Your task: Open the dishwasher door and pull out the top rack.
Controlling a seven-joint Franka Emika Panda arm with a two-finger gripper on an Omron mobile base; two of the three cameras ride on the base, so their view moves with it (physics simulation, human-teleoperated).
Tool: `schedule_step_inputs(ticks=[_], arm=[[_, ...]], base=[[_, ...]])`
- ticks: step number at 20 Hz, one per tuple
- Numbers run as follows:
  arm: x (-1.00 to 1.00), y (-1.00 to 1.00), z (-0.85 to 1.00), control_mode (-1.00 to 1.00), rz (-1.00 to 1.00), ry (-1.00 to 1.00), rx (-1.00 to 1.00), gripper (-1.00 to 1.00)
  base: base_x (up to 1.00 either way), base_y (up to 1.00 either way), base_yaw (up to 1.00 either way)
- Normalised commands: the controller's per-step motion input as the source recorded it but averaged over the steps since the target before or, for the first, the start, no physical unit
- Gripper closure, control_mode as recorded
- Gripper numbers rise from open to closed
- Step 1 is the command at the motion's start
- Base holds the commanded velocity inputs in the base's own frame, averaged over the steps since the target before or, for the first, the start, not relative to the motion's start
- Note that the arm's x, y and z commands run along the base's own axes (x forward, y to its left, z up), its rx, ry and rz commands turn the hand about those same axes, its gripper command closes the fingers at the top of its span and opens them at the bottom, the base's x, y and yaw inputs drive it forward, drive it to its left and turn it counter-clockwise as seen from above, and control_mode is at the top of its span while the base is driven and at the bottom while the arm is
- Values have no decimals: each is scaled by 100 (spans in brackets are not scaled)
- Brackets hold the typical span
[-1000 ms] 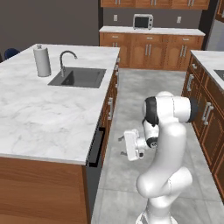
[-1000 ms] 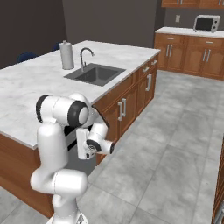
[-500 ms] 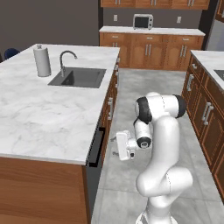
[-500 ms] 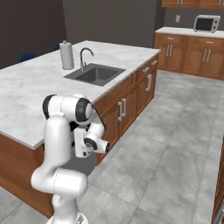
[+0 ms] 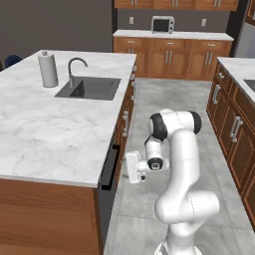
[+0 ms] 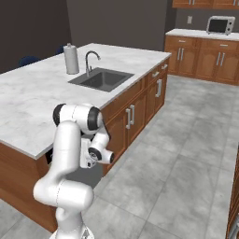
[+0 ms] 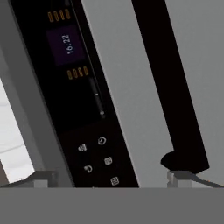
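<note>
The dishwasher door (image 5: 106, 203) is a dark panel set in the island's side under the marble top, and it stands closed. Its long black bar handle (image 5: 110, 167) runs along the top edge. My gripper (image 5: 124, 168) is level with that handle, a short way out from it, and points at the door. In the hand view the black control strip (image 7: 83, 109) with a lit clock, the grey door face (image 7: 127, 87) and the handle (image 7: 168, 83) are very close. My gripper (image 7: 111, 179) is open; the handle's end lies just beyond the right fingertip (image 7: 181, 177). The top rack is hidden behind the door.
The island carries a sink (image 5: 89, 88), a faucet (image 5: 75, 67) and a paper-towel roll (image 5: 48, 69). Brown cabinet doors (image 5: 125, 122) run along the island beyond the dishwasher. More cabinets (image 5: 234, 134) line the right side, across a grey tiled aisle (image 5: 149, 99). A microwave (image 5: 162, 24) sits at the back.
The arm has swung the hand leftward toward the island, bringing the gripper from mid-aisle to close in front of the dishwasher handle. The door has not moved.
</note>
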Motion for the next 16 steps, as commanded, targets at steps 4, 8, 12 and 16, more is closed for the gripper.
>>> schedule_step_inputs(ticks=[4,8,12,16], arm=[[29,17,-37,-100,0,0,0,-100],[25,17,-37,-100,0,0,0,-100],[21,18,-38,-100,0,0,0,-100],[19,23,-34,-100,0,0,0,-100]], base=[[0,0,0],[0,0,0],[0,0,0],[0,0,0]])
